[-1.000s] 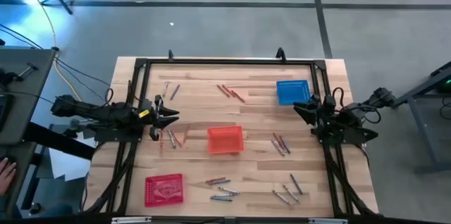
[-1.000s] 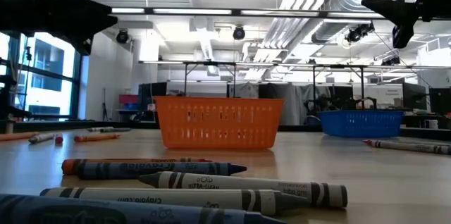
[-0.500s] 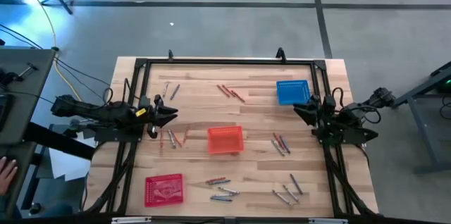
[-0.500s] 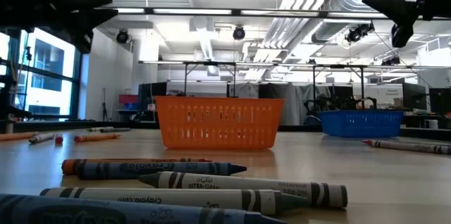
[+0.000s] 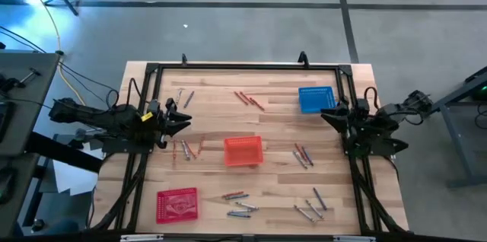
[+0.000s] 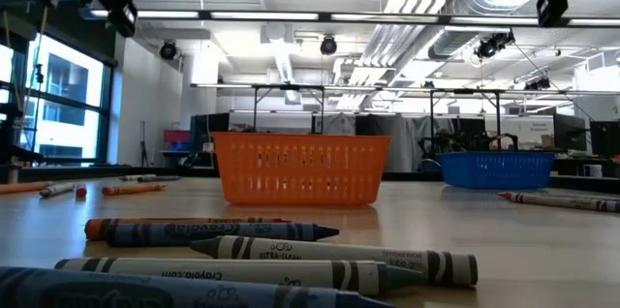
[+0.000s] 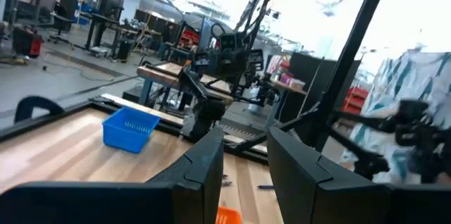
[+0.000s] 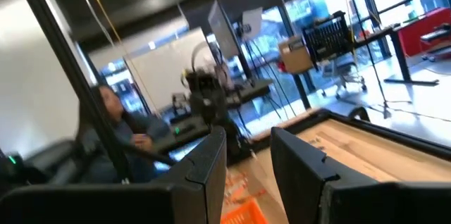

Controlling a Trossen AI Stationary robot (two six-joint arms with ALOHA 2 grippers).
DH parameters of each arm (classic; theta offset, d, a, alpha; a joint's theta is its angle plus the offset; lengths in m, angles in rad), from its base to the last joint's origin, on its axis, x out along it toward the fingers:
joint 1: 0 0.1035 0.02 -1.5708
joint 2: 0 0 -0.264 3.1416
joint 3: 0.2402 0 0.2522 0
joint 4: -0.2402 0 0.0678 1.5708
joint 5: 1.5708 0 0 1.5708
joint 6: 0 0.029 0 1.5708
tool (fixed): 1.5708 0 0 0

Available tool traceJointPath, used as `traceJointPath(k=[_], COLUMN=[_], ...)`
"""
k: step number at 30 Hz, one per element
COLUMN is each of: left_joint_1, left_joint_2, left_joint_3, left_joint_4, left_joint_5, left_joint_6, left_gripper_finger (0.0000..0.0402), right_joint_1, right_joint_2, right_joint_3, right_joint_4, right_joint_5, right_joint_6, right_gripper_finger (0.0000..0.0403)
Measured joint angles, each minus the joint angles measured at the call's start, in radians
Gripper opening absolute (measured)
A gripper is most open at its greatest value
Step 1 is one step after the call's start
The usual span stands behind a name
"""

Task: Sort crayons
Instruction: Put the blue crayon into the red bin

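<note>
Grey concrete floor (image 5: 228,29), white ceiling with ducts (image 6: 426,17), tall window (image 6: 58,105), distant workbenches (image 6: 291,105)

Crayons (image 5: 242,209) lie scattered around a central basket (image 5: 243,151), seemingly none inside; another basket (image 5: 315,99) sits far-right.

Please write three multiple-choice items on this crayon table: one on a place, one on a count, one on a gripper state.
1. Where does the blue basket stand?
A. Far side of the table, by the right arm
B. Near edge, by the left arm
C. Table centre

2. How many mesh baskets are on the table?
A. One
B. Three
C. Five

3. How is the left gripper?
A. Shut on a crayon
B. Open, holding nothing
C. Resting in a basket

Key: 1 A, the high view shows it at the far right. 2 B, blue, orange and red. 3 B, the left wrist view shows a gap between the fingers.
</note>
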Motion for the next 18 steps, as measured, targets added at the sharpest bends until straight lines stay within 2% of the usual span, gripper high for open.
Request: traceJointPath(k=[8,13,18], left_joint_1=[-0.001,-0.002,-0.002], left_joint_2=[0.296,0.478,0.607], left_joint_3=[0.203,0.333,0.443], left_joint_4=[-0.006,-0.06,-0.117], left_joint_5=[0.0,0.0,0.0], left_joint_6=[0.074,0.065,0.066], left_gripper_finger=[0.0102,0.0102,0.0102], right_joint_1=[0.0,0.0,0.0], right_joint_2=[0.234,0.374,0.507], right_joint_3=[0.27,0.402,0.507], right_joint_4=[-0.365,-0.621,-0.894], right_joint_5=[0.009,0.009,-0.013], right_joint_6=[0.107,0.339,0.635], right_gripper_finger=[0.0108,0.0108,0.0108])
